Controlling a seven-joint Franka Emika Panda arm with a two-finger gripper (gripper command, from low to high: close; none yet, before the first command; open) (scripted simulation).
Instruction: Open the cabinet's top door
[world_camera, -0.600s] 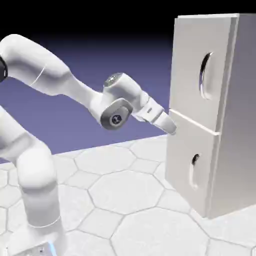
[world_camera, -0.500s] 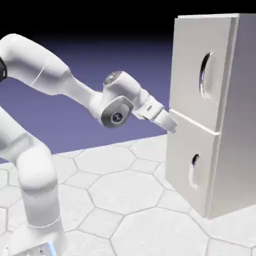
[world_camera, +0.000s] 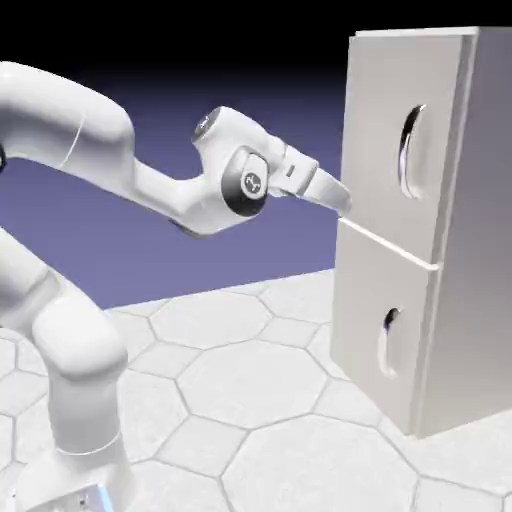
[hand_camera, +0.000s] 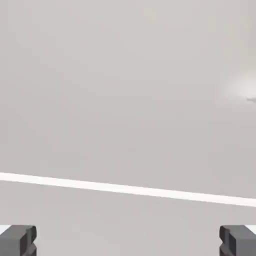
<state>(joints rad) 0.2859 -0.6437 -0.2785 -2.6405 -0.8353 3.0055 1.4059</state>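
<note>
White floor (world_camera: 250, 385) of large octagonal tiles, blue-violet backdrop (world_camera: 230, 90) fading to black at top

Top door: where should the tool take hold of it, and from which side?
Probably the vertical bar handle in the top door's oval recess, approached head-on from the front. The bar stands upright, so the open tool would need its fingers either side of it. It now sits lower, near the door's edge.

Matt, smooth light-grey cabinet (world_camera: 455, 230) with plain painted-looking panels, top door (world_camera: 395, 140) equally flat and dull, its bar handle (world_camera: 405, 150) slightly shinier, glossy white plastic-like arm (world_camera: 90, 140), dark grey matt fingertips (hand_camera: 18, 241), pale, faintly textured octagon-tiled floor (world_camera: 250, 420)
</note>
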